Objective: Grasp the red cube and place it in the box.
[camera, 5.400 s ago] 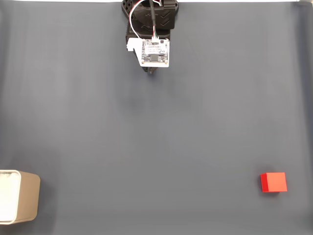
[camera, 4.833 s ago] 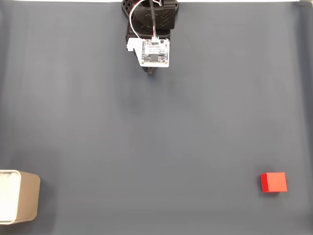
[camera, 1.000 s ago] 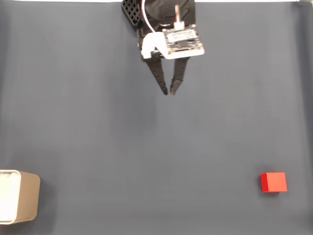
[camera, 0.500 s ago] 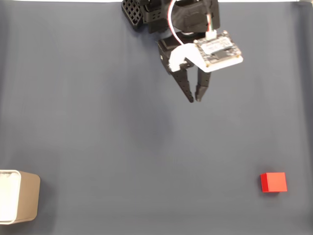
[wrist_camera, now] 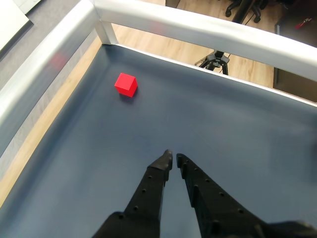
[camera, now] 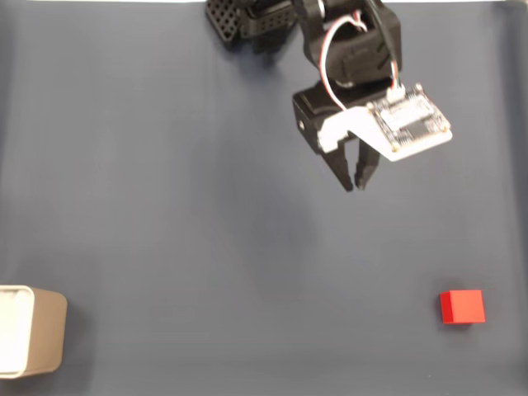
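The red cube (camera: 462,307) sits on the dark mat near the lower right of the fixed view; in the wrist view the red cube (wrist_camera: 126,84) lies far ahead and to the left. The beige box (camera: 51,330) with its white inside stands at the lower left edge, partly cut off. My gripper (camera: 354,187) hangs over the upper middle of the mat, well short of the cube and up-left of it. Its black fingers (wrist_camera: 156,181) point down the mat with the tips almost touching, shut on nothing, as the gripper (wrist_camera: 173,157) in the wrist view shows.
The arm's black base (camera: 247,21) is at the top edge, and a white circuit board (camera: 410,122) rides on the wrist. Silver frame rails (wrist_camera: 198,27) border the mat's far and left sides in the wrist view, with wooden floor beyond.
The arm has unfolded from its base and swung right and outward across the mat, towards the cube's side. The fingers stay together; cube and box have not moved.
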You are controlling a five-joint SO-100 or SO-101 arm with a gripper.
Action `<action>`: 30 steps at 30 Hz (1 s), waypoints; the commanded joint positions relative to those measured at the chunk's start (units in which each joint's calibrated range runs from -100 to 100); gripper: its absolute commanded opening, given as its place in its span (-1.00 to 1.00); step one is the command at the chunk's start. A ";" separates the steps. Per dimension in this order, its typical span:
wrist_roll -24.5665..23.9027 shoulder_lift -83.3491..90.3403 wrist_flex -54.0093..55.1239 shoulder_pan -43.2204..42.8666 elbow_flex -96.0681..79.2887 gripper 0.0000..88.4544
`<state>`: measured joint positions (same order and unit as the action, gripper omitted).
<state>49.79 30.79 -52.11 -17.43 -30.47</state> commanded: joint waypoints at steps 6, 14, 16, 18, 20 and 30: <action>0.78 -7.56 6.21 -1.03 8.30 -0.92; 1.81 -16.40 8.17 -2.60 15.96 -0.87; 1.81 -18.83 8.42 -3.09 18.24 -0.85; 1.81 -21.25 9.08 -3.52 20.43 -0.82; 1.86 -23.68 9.81 -3.80 22.26 -0.78; 2.20 -33.21 13.75 -4.23 28.01 -0.58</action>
<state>51.60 -1.43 -39.94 -20.99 -6.87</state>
